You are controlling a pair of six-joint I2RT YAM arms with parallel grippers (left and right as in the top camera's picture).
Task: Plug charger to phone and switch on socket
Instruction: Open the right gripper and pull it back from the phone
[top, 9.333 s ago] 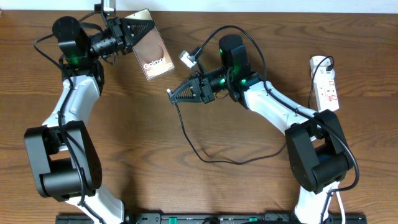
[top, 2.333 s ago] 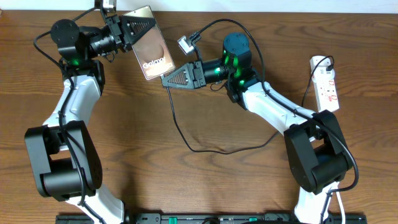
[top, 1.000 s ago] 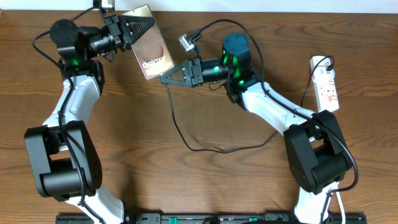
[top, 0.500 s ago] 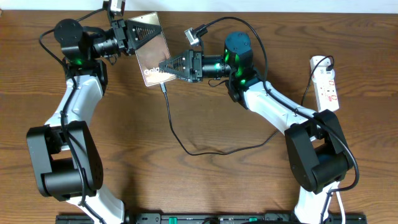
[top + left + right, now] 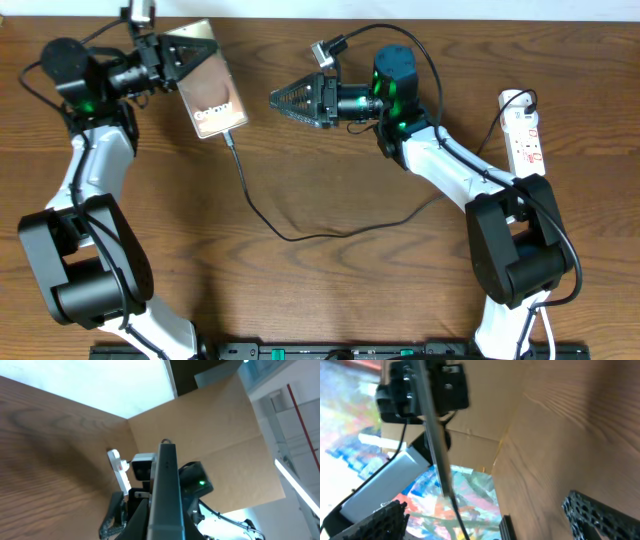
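Spanning the whole overhead view, a brown wooden surface (image 5: 330, 300) carries everything. Two arms rise from its near edge, the left one reaching to the far-left corner and the right one bending in from the right side. Socket (image 5: 526, 135): white strip with red switch marks, lying lengthwise near the right edge of the surface, well apart from both sets of fingers; switch position too small to read. Phone (image 5: 212, 95): bronze-brown face with white "Galaxy" lettering turned up toward the overhead camera, tilted, at the far left. Its lower end is clear of the surface. The left gripper (image 5: 190, 50) has its fingers clamped narrowly on the phone's upper end; the left wrist view shows the slab edge-on between them. The right gripper (image 5: 290, 100) points toward the phone but stands apart from it. Its fingers (image 5: 382, 520) are spread wide, holding nothing. Charger (image 5: 262, 220): thin black cable hanging from the phone's lower edge, looping across the middle of the surface, then climbing right to a black plug at the socket's far end. The connector tip sits at the phone's lower edge, apparently seated.
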